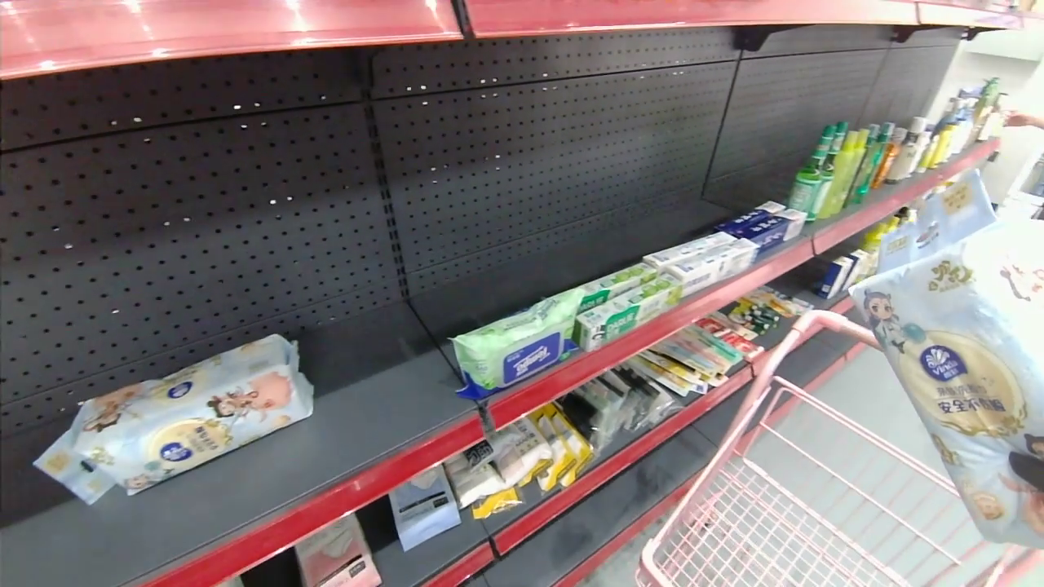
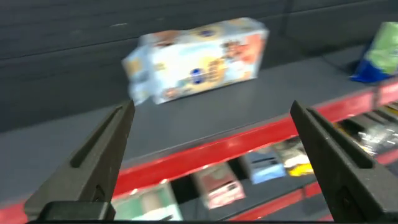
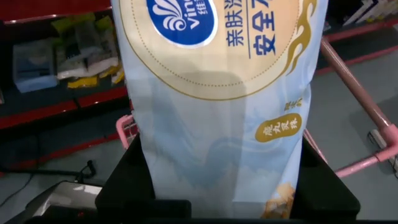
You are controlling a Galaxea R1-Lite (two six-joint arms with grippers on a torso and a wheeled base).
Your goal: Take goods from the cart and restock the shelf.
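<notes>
- The right tool (image 3: 224, 165) pinches a pale-blue printed plastic tissue pack (image 1: 962, 367) above the pink wire cart (image 1: 763, 383).
- The left tool (image 2: 211, 155) is spread and empty, facing a matching pack (image 1: 179, 412) lying on the grey red-edged shelf (image 1: 351, 416).

Long store shelving unit (image 1: 359, 408) running away to the right. Its back panel (image 1: 530, 163) is black perforated metal, with small holes in even rows. The shelf boards are dark grey with glossy red front edges (image 1: 571, 371). A shiny red top board (image 1: 228, 33) catches overhead light (several small white glints). Pale grey floor (image 1: 873, 383) below; white wall (image 1: 1007, 57) at far right.
</notes>
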